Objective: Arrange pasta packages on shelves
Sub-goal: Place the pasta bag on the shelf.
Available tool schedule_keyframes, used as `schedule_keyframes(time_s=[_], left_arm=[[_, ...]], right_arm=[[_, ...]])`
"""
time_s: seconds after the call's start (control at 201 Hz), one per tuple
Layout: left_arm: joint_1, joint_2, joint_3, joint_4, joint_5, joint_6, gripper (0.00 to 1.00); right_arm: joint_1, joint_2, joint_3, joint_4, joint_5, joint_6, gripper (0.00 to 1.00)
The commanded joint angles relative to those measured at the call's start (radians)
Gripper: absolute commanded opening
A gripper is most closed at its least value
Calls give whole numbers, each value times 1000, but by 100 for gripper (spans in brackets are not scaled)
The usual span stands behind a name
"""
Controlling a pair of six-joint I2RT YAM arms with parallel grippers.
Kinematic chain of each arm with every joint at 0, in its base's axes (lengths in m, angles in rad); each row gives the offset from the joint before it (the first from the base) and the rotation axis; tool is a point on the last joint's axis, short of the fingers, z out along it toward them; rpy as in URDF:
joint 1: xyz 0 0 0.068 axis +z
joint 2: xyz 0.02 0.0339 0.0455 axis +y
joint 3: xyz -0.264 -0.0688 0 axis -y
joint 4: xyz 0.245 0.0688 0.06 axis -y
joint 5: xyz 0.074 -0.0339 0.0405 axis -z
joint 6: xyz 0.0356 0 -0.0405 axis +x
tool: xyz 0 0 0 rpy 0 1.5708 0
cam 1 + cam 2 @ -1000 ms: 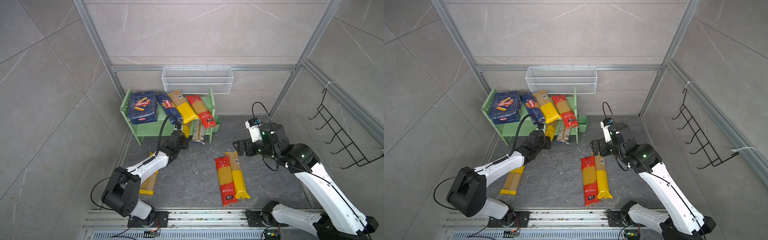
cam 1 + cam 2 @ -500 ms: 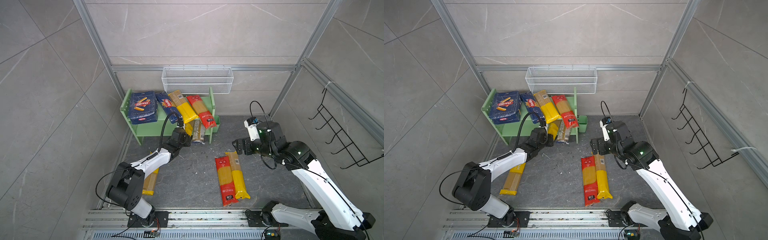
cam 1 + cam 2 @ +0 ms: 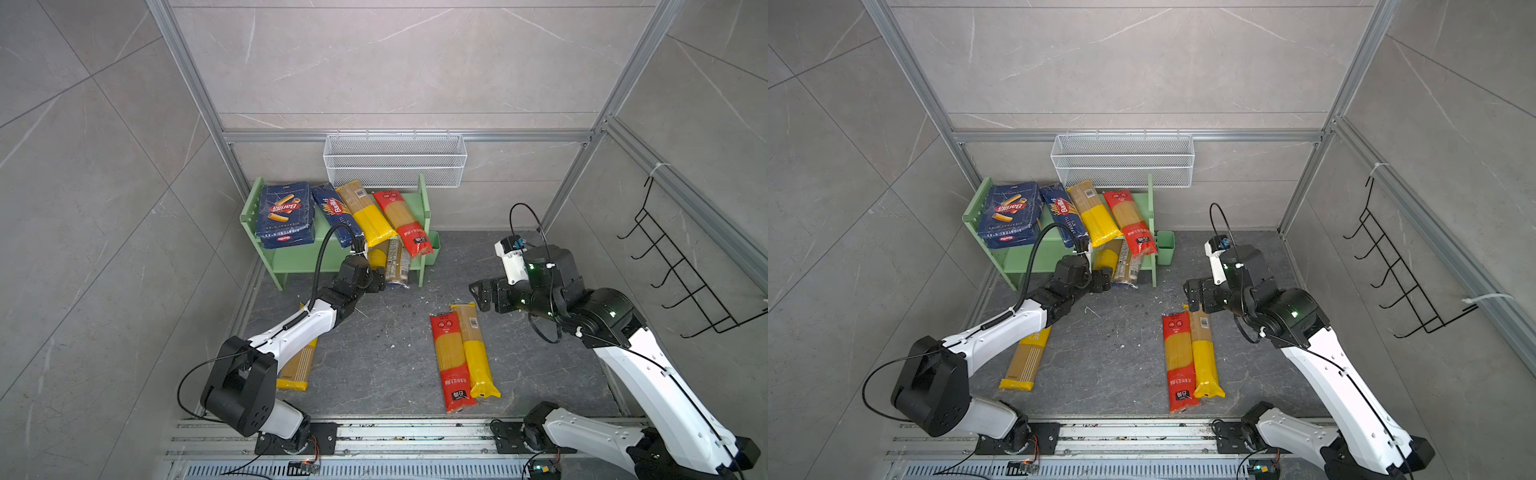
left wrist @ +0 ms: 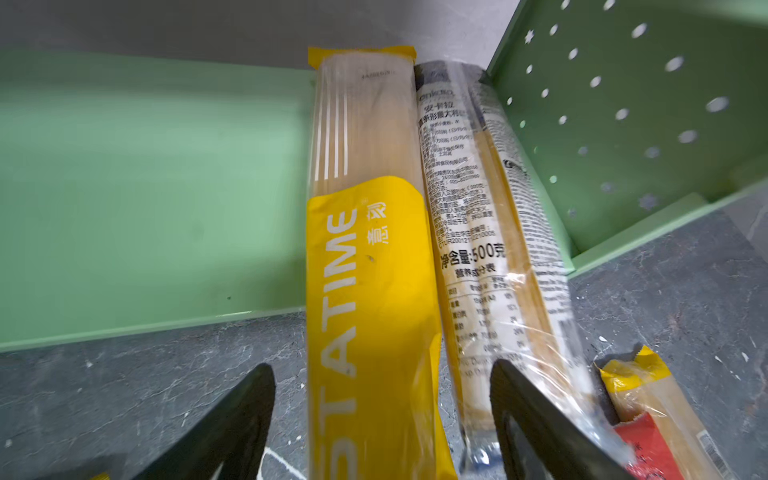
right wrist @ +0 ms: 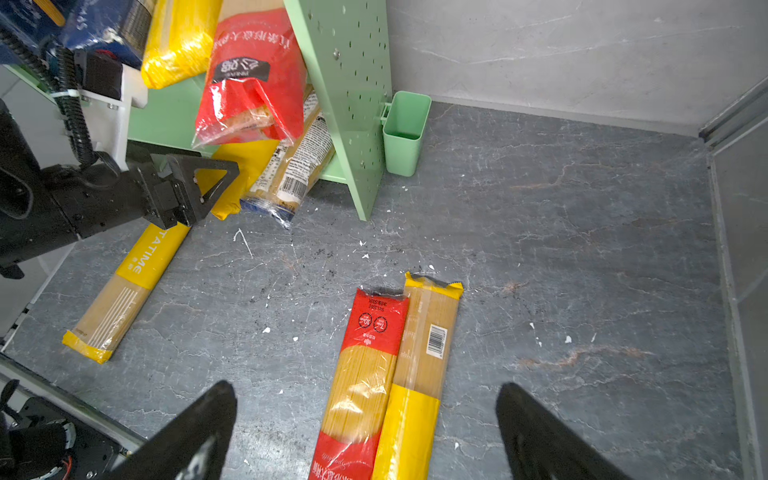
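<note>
The pale green shelves [image 3: 297,259] stand at the back left. Their top board carries dark blue Barilla boxes [image 3: 284,214], a blue Barilla pack [image 3: 336,216], a yellow-ended bag [image 3: 365,212] and a red-ended bag [image 3: 405,220]. On the lower board lie a yellow PASTATIME pack [image 4: 365,270] and a clear printed pack [image 4: 478,232], their near ends sticking out over the floor. My left gripper [image 4: 382,365] is open, its jaws standing off either side of the yellow pack's end. My right gripper [image 5: 365,386] hangs open above a red bag [image 3: 451,361] and a yellow bag [image 3: 473,349] on the floor.
Another yellow pack [image 3: 297,365] lies on the floor under my left arm. A white wire basket [image 3: 395,160] hangs above the shelves, a green cup [image 3: 432,251] on their right side, a black hook rack [image 3: 681,266] on the right wall.
My left gripper stayed at the lower board and opened, letting go of the yellow pack. The right arm has barely moved.
</note>
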Motion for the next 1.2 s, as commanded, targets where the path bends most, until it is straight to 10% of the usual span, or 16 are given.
schedule_keyframes(time_s=[0.0, 0.523, 1.2], left_arm=[[-29, -110, -26, -27, -58, -7, 84], [-111, -504, -294, -414, -254, -221, 84], [-108, -498, -418, -898, -319, -769, 89]], right_arm=[[-3, -15, -9, -21, -31, -7, 99], [-2, -33, -81, 38, -153, 20, 100], [-2, 21, -180, 165, -320, 11, 100]])
